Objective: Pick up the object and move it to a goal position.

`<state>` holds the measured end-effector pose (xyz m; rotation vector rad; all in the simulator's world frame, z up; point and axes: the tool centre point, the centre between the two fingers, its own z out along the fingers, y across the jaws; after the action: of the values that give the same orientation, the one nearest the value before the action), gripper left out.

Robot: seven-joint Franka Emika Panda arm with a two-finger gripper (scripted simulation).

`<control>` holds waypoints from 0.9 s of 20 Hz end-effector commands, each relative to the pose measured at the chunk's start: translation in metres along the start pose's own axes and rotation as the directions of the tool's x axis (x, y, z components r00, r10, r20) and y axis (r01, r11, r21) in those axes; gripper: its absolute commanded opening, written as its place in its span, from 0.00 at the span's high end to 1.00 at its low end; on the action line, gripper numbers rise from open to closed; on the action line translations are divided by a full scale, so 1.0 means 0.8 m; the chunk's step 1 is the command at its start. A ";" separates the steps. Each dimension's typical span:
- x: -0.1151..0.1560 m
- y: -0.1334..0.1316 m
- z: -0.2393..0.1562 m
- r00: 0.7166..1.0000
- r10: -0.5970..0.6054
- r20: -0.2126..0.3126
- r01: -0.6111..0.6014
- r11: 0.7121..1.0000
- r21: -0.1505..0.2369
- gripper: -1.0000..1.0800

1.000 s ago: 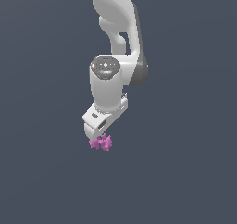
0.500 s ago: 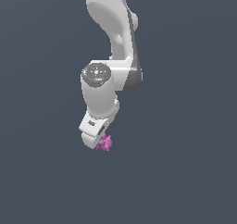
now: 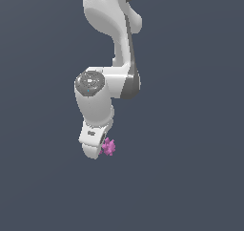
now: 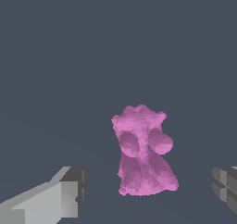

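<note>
Gripper (image 4: 148,195): jaws apart, nothing clamped. In the wrist view 1 finger (image 4: 51,200) shows at one edge and the other finger (image 4: 227,183) at the opposite edge, with a clear gap on each side of the object (image 4: 142,151). No contact visible between either pad and the pink surface.

Exterior view, read from its left to its right: the white gripper body (image 3: 95,139) comes first, pointing down at the end of the 1 arm; the object (image 3: 109,147) lies just beside it, toward the exterior view's right, near the fingertip end. Fingertips themselves are hidden behind the hand housing in this view, so I cannot tell from here how deep they sit around the object.

Object: magenta, lumpy, resting on the plain dark surface, between the 2 fingers, somewhat nearer one finger than dead centre.

Progress, judged: approach and alignment still under way; grasp not yet made. Left to do: finish the approach, close on the object, lift, carry to the goal. No goal marker is visible in either view.
</note>
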<state>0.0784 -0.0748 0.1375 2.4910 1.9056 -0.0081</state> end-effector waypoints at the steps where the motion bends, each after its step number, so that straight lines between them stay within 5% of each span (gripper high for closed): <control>1: -0.003 0.003 0.002 0.999 -0.039 -0.003 0.039 0.999 0.000 0.04; 18: -0.010 0.009 0.019 0.994 -0.106 -0.007 0.106 0.994 0.000 0.04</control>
<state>0.0837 -0.0845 0.1270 2.3899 2.0372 0.0010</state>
